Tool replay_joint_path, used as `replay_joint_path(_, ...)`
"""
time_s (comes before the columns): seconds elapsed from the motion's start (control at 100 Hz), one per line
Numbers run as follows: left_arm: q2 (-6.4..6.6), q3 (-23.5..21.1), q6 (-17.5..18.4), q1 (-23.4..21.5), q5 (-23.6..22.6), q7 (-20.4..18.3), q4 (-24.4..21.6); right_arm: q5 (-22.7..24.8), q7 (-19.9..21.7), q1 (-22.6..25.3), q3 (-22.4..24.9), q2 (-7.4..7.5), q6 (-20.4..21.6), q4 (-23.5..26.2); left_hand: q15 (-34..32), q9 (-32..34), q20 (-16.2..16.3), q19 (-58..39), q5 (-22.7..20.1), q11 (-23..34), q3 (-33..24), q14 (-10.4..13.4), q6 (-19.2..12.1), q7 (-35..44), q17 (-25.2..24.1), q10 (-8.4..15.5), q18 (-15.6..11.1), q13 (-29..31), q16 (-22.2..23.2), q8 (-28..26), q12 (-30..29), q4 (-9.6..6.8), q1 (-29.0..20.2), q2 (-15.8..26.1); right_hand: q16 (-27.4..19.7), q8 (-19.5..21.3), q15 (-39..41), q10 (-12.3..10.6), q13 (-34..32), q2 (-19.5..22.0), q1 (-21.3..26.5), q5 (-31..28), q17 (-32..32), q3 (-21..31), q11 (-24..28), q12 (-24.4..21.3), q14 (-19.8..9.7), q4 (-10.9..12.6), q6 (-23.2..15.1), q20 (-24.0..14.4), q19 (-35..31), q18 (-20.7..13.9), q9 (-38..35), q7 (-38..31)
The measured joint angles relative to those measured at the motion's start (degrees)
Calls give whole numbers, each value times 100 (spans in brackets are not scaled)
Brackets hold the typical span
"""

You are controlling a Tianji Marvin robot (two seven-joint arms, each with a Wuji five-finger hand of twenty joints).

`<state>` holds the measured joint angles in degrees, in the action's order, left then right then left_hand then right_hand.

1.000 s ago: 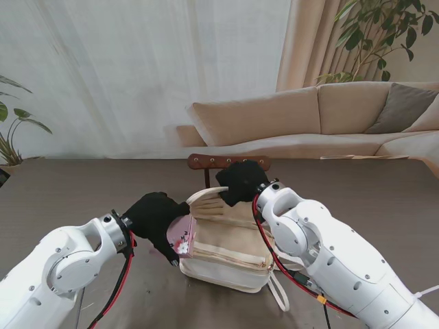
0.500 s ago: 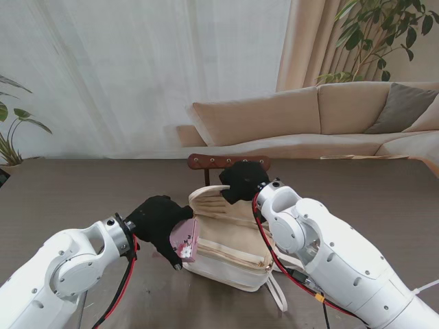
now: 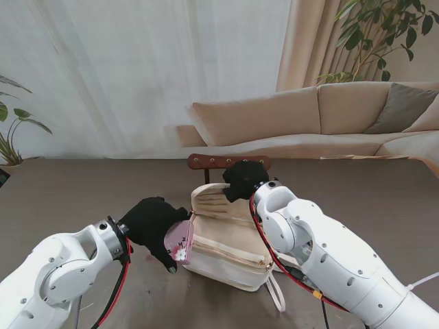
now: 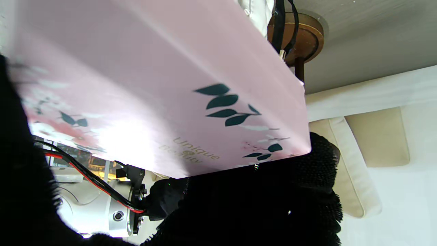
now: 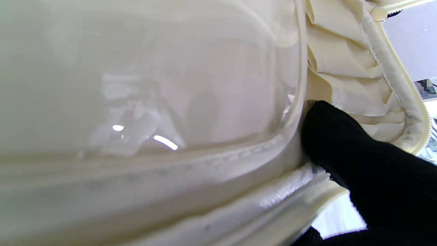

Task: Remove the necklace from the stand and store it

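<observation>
Necklace itself unseen, probably inside the pink box (image 3: 179,241); left hand (image 3: 152,223) clutches that box just left of the cream bag (image 3: 230,247); right hand (image 3: 243,179) pinches the bag's flap open.

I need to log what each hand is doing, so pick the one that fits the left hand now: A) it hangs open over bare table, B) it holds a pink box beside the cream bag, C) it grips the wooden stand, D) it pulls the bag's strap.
B: the left hand is closed on the pink box, right next to the cream bag; the left wrist view shows its leaf print.
</observation>
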<state>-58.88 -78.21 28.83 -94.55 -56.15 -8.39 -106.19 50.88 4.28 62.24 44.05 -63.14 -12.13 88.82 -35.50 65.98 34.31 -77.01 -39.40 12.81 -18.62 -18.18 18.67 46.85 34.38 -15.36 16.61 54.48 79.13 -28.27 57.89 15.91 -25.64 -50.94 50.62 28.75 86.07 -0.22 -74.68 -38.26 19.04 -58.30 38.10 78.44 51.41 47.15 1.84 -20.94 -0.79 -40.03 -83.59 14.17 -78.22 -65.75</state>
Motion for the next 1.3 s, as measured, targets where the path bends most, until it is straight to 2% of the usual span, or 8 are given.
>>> replay_joint_path(0.22, -16, -253, -11, -216, -121, 137, -192, -15, 84, 36, 41, -15, -290, 38, 0, 0, 1, 0, 0, 0, 0, 0, 0, 0, 0, 0, 0, 0, 0, 0, 0, 0, 0, 0, 13, 70, 47, 43, 3, 219, -47, -66, 0, -16, 14, -29, 64, 59, 49, 0, -70, 80, 0, 167)
replay_joint_path(0.44, -17, -228, -36, -185, -108, 230, -196, -112, -6, 260, 286, -27, -179, 164, 0, 0, 1, 0, 0, 0, 0, 0, 0, 0, 0, 0, 0, 0, 0, 0, 2, 0, -1, 0, 151, 241, 438, 161, -8, 446, -249, -429, 0, -15, 630, -30, 234, 490, 140, -1, -531, 224, -71, 177)
replay_joint_path(0.52, -7, -59, -40, -31, -40, 247, -108, -272, -24, 332, 335, -27, -173, 242, 0, 0, 2, 0, 0, 0, 0, 0, 0, 0, 0, 0, 0, 0, 0, 0, 3, 0, -1, 0, 206, 275, 541, 188, -8, 446, -307, -495, 0, -13, 736, -30, 263, 624, 166, -5, -584, 225, -73, 182)
replay_joint_path(0.79, -4, 673, -37, 661, 259, 283, 401, -429, -49, 562, 462, -27, -35, 528, -1, 0, 5, 0, 0, 0, 0, 0, 0, 0, 0, 0, 0, 0, 0, 0, 26, 0, -2, 0, 212, 322, 608, 233, -37, 446, -350, -641, 0, -12, 881, -34, 327, 736, 203, -6, -716, 232, -120, 213)
replay_joint_path(1.02, -52, 1230, -61, 1219, 466, 660, 1028, -680, 22, 728, 556, -26, 61, 729, -2, 0, 12, 0, 0, 0, 0, 0, 0, 0, 1, 0, 0, 0, 1, 0, 28, 0, -3, 0, 212, 345, 610, 267, -37, 446, -338, -674, 0, -9, 884, -95, 374, 742, 235, -6, -719, 236, -127, 265)
replay_joint_path(1.3, -128, 1719, -118, 1636, 508, 1129, 1512, -1054, 63, 833, 632, -25, 101, 754, -8, 0, 60, -81, 0, 0, 0, -1, 0, 0, 0, 0, 83, 2, 1, 0, 31, 1, -4, 0, 212, 345, 610, 383, -37, 446, -272, -683, 0, -5, 884, -109, 490, 800, 404, -6, -720, 297, -128, 379)
